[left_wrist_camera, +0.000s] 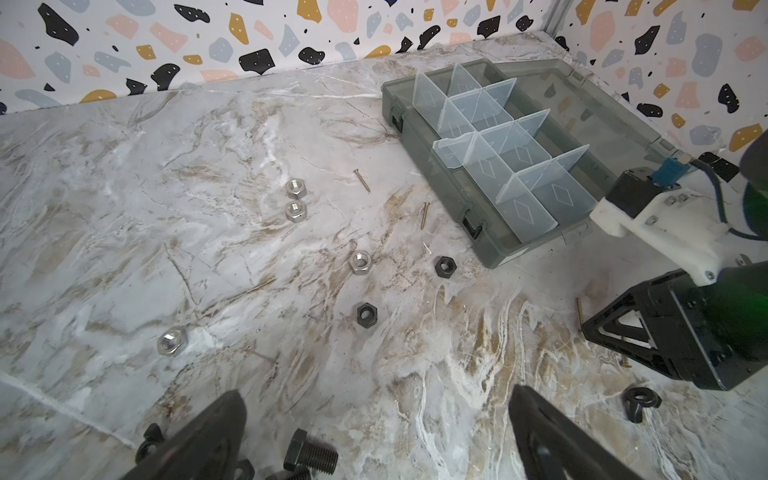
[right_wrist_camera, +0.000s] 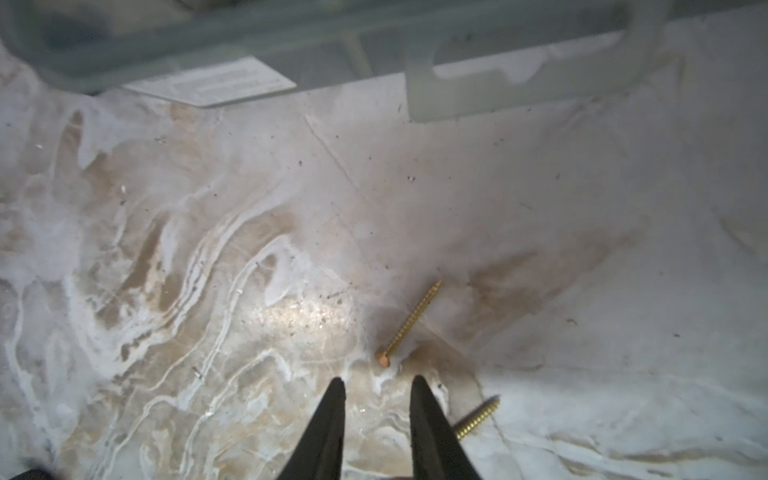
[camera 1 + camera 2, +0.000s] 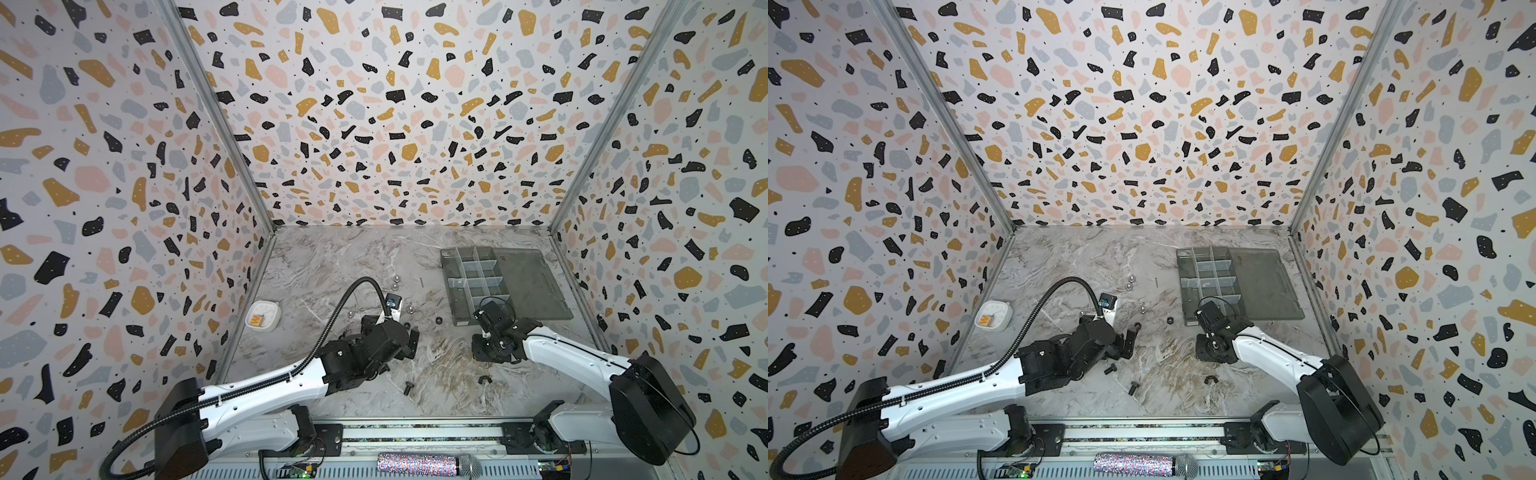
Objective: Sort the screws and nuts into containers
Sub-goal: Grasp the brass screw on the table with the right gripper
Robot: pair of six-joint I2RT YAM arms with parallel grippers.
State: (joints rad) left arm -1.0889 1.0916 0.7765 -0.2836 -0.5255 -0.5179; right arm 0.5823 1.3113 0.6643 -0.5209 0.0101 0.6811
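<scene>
The right jaws stand narrowly apart, low over the desk (image 2: pixel 208 249), with nothing between them. The left jaws are spread wide and empty, and a black hex bolt (image 1: pixel 311 455) lies on the desk between their tips.

Item before the right jaws: 1 brass wood screw (image 2: pixel 409 324), flat on the desk just beyond the tips, head end nearest, shank oblique to the jaw line. A 2nd brass screw (image 2: pixel 478 419) lies partly hidden behind 1 tip. The organiser box (image 1: pixel 432 174) stands near with its lid open; its compartments look empty.

Assessment: the screw is light, rigid and thin, smooth metal on a hard, slick surface. It stands barely proud of the desk, so it is likely to roll, skid or pivot out of a loose pinch.

Recommended hold: across the threaded shank near mid-length, where the threads give bite. The jaws should be turned square to its axis, tips down at the desk. A hold at the head or the point would probably let it swing.
</scene>
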